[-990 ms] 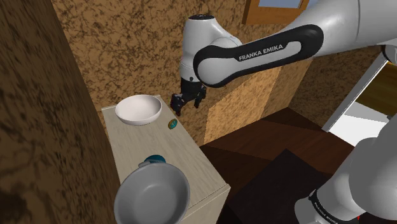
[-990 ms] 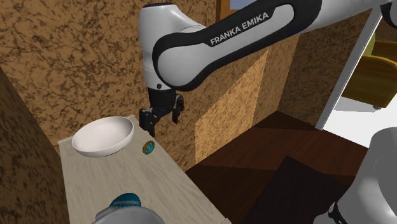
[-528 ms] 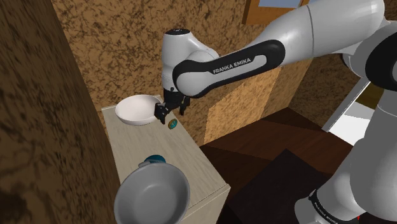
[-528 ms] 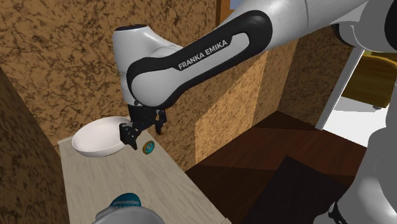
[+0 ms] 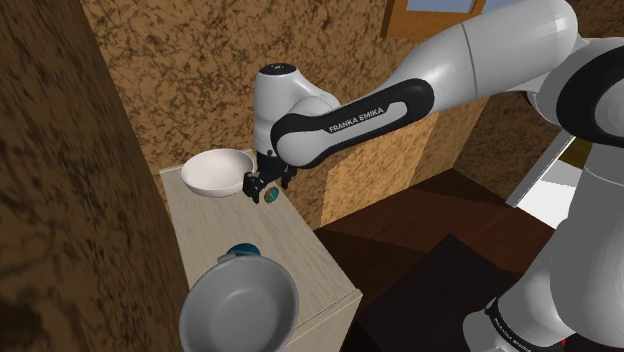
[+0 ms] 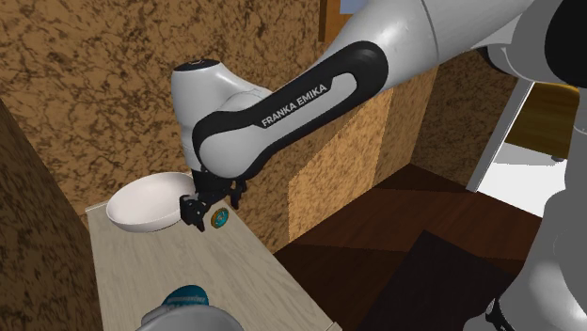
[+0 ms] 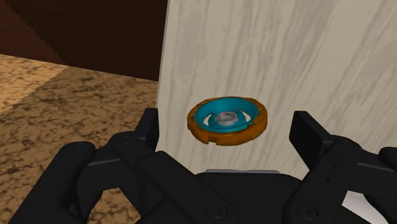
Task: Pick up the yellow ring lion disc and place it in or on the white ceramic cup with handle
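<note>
I have the gripper [image 5: 262, 186] low over the far end of the worktop [image 5: 300, 262], with the arm bending down to it from 2 o'clock in the shoulder view. On my wrist view the fingers [image 7: 308, 130] stand wide apart. The disc [image 7: 227, 119] stands tilted on its edge between them, and neither finger touches it. It is drawn with an orange-brown rim, a teal inside and a small grey hub, not yellow. It rests on the pale wood-grain worktop [image 7: 286, 57], close to the edge, where brown floor and mottled wall show past it.

In the shoulder view the disc [image 5: 271, 195] peeks out just at 6 o'clock of the gripper. The white bowl [image 5: 215, 172] sits just beside it at about 10 o'clock. The second exterior view agrees: gripper [image 6: 209, 209] right over the disc [image 6: 219, 218], white bowl [image 6: 146, 202] at its 9 o'clock.

What I take for the cup [image 5: 242, 251], large and grey-white, stands well apart from the disc at roughly 7 o'clock. It half hides a teal thing at the near end of the worktop.
</note>
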`<move>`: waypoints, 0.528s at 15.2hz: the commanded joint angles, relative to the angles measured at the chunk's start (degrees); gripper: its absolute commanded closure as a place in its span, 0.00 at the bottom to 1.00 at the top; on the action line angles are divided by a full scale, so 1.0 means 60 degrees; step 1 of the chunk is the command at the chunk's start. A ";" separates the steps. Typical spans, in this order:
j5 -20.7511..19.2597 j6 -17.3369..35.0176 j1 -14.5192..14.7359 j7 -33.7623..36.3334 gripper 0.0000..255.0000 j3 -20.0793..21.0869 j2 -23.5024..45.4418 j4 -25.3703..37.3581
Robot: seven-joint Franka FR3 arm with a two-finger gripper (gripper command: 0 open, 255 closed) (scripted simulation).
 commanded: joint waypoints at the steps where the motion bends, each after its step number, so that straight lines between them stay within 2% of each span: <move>1: -0.0008 0.0021 0.0003 0.0006 0.00 -0.0002 0.0017 -0.0001; 5: -0.0007 0.0019 0.0003 0.0006 0.00 -0.0002 0.0016 -0.0001; 6: -0.0007 0.0019 0.0003 0.0006 1.00 -0.0002 0.0016 -0.0001; 8: -0.0007 0.0019 0.0003 0.0006 1.00 -0.0002 0.0016 -0.0002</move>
